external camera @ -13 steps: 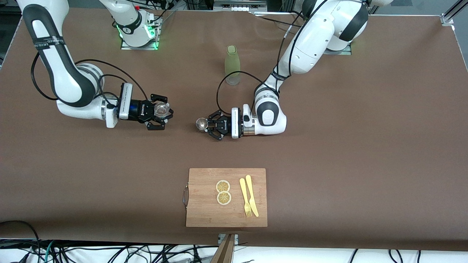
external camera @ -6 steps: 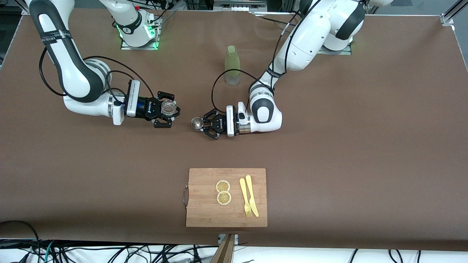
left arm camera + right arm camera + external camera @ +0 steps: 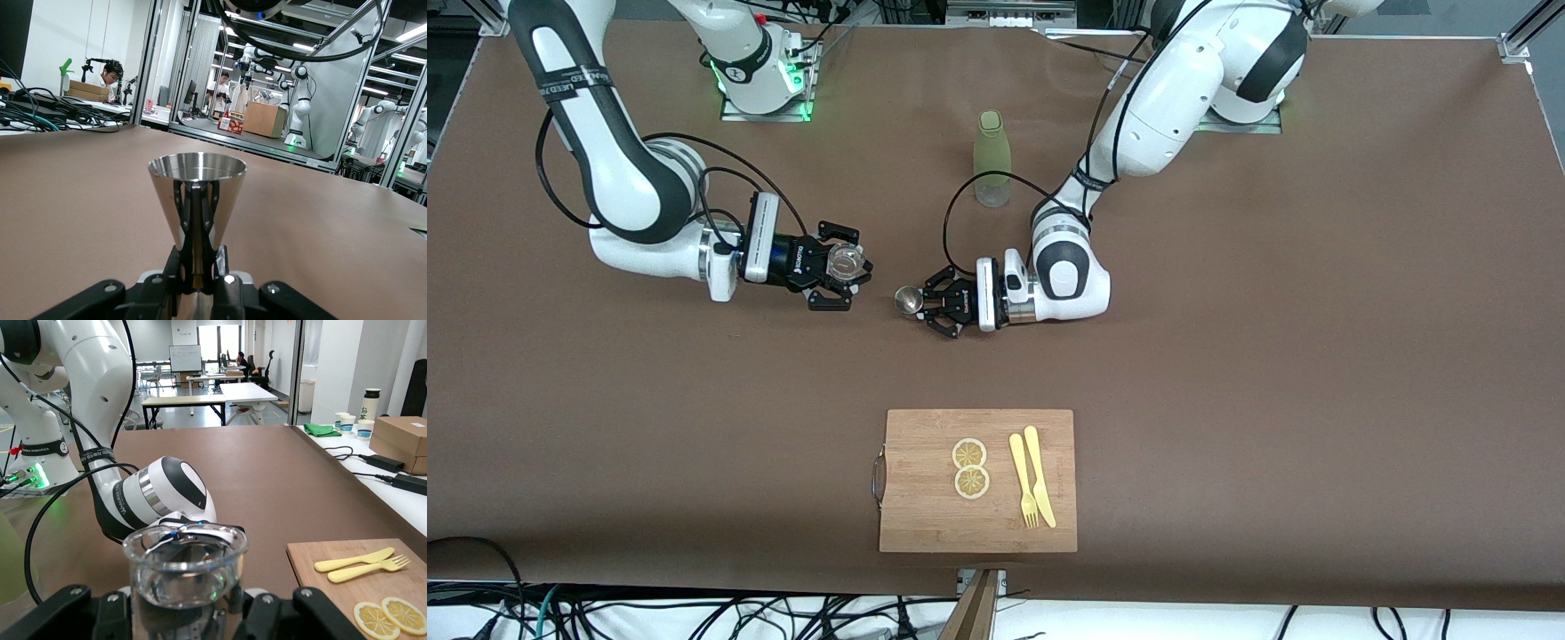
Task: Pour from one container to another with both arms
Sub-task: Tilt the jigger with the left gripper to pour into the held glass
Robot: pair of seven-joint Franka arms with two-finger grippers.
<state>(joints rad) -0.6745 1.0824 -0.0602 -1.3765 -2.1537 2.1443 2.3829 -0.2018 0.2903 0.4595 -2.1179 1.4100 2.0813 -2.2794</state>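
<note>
The right gripper [image 3: 845, 271] is clamped on a clear glass cup [image 3: 846, 261], a squat round beaker with a thick rim, upright with its mouth up, held above the brown tabletop [image 3: 1227, 356] midway between the edges, toward the right arm's end. In the right wrist view the glass [image 3: 185, 577] sits between the black fingers.

The left gripper [image 3: 927, 302] is closed on a small polished steel jigger [image 3: 908, 300], a cone flaring upward to a round mouth, its long axis vertical. In the left wrist view the jigger [image 3: 197, 200] mirrors the black fingers [image 3: 195, 233] pinching its narrow waist. The two vessels hang near each other, the glass higher, not touching.

A frosted pale-green bottle [image 3: 992, 158] stands upright toward the bases' edge. Near the camera's edge lies a rectangular bamboo cutting board [image 3: 925, 498] with a metal handle, bearing two lemon slices [image 3: 970, 468] and a yellow plastic fork [image 3: 1021, 480] and knife [image 3: 1040, 476] lying side by side.
</note>
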